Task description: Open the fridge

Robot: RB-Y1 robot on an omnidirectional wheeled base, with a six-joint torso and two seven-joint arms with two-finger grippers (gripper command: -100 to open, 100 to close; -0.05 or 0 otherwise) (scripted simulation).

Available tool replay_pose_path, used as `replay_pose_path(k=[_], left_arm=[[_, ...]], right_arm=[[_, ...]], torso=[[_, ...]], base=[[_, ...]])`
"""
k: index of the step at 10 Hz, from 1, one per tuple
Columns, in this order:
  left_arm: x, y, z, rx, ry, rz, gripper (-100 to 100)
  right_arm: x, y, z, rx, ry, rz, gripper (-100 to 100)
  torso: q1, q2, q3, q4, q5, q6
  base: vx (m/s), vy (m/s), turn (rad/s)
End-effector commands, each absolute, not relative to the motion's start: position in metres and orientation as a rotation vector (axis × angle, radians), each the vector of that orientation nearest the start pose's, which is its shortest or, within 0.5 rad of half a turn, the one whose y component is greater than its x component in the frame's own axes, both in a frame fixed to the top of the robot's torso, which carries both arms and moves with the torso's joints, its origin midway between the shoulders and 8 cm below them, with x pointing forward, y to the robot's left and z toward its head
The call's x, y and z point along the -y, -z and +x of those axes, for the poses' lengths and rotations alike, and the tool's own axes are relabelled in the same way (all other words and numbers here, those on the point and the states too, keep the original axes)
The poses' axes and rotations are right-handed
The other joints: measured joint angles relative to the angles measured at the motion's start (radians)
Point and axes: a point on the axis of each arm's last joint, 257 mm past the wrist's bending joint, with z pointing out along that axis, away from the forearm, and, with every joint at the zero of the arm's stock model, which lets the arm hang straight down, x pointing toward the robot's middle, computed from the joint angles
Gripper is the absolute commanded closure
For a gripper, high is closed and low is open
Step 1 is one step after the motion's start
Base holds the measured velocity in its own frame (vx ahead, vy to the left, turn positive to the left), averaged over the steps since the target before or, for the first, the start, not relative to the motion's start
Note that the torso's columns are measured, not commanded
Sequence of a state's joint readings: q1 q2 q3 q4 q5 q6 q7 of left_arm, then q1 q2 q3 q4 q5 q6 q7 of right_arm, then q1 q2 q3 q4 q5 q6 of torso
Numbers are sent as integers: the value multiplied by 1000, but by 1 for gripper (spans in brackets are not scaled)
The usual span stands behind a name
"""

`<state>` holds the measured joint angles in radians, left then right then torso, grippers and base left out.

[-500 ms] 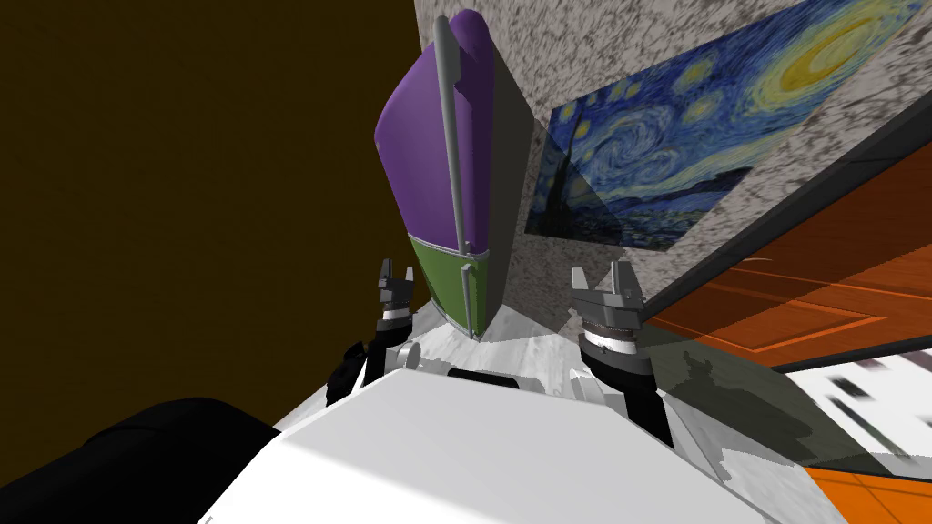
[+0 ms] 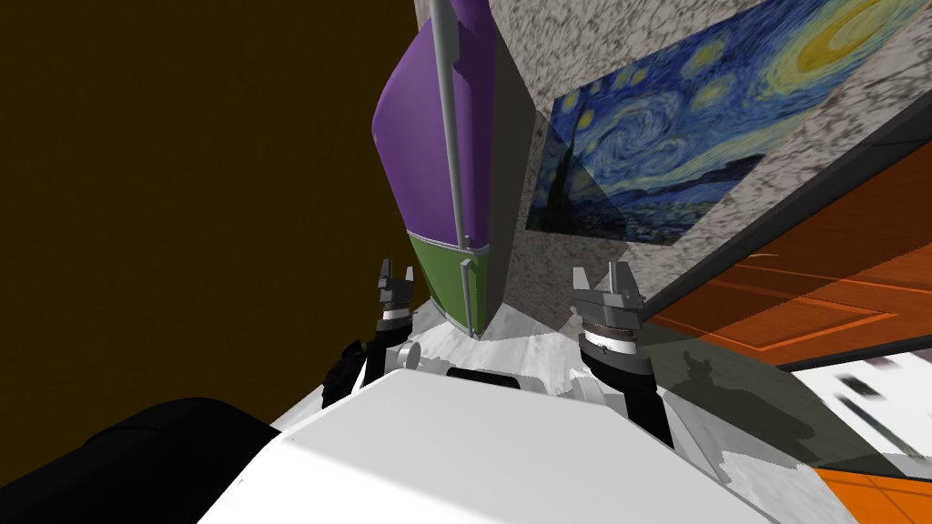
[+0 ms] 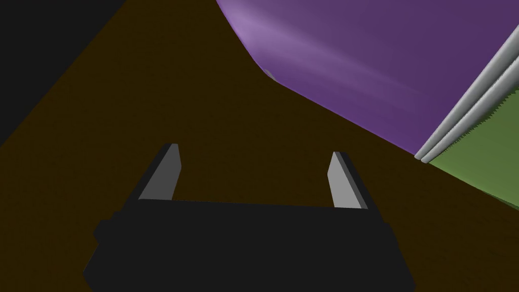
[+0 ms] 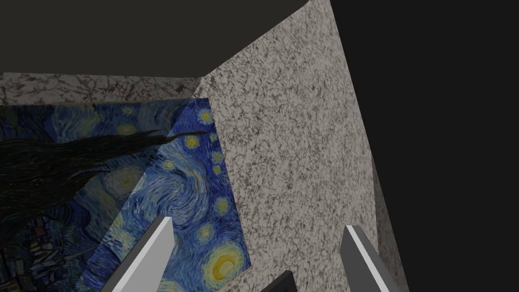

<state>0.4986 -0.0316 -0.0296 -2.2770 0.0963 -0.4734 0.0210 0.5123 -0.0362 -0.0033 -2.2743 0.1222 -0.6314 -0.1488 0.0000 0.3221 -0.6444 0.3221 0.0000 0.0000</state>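
1. A speckled grey wall (image 2: 546, 300) carries a painting (image 2: 655, 155) of a swirling blue night sky. A flat dark brown surface (image 2: 182, 182) spreads across the robot's left side. An orange panelled surface (image 2: 819, 291) lies to the right.
2. The left claw (image 2: 393, 271) stands wide, its two fingers (image 3: 164, 175) well apart with nothing between them. It is raised just beside the lower part of the fridge (image 2: 505, 182), on the fridge's left, and is clear of it.
3. In the left wrist view, the brown surface lies straight past the left claw's fingers. The fridge's doors and handle pass off to one side, apart from both fingers.
4. The right claw (image 2: 602, 276) is also wide and empty. It is raised on the fridge's right, near the speckled wall.
5. The fridge stands between the two claws against the speckled wall. It has a purple upper door (image 2: 419, 136) above a green lower door (image 2: 446, 277).
6. A long grey handle (image 2: 448, 136) runs the length of the purple door. A short handle (image 2: 467, 291) sits on the green one. Neither claw touches either handle.
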Motion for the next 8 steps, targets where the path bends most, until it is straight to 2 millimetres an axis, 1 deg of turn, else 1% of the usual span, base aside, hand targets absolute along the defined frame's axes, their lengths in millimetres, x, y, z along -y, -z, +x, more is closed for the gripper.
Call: replay_pose_path(k=[1, 4, 5, 6, 8], left_arm=[[-285, -18, 348, -536, 1405, -775, 0], [-285, -18, 348, -536, 1405, -775, 0], [-281, -17, 353, -573, 1414, -757, -100], [-279, -16, 357, -598, 1421, -747, -100], [-275, -13, 369, -645, 1439, -736, -100]], right_arm=[[255, -39, 324, -615, -1394, 513, 0], [255, -39, 324, -615, -1394, 513, 0], [255, -39, 324, -615, -1394, 513, 0], [255, -39, 324, -615, -1394, 513, 0], [255, -39, 324, -615, -1394, 513, 0]], torso=[[0, 74, -147, 74, 0, 0], [0, 296, -590, 295, 0, 0], [0, 369, -738, 369, 0, 0], [0, 402, -807, 402, 0, 0], [-2, 413, -832, 414, 0, 0]], base=[[0, 0, 0], [0, 0, 0], [17, -16, 59], [35, -40, 101], [51, -64, 132]])
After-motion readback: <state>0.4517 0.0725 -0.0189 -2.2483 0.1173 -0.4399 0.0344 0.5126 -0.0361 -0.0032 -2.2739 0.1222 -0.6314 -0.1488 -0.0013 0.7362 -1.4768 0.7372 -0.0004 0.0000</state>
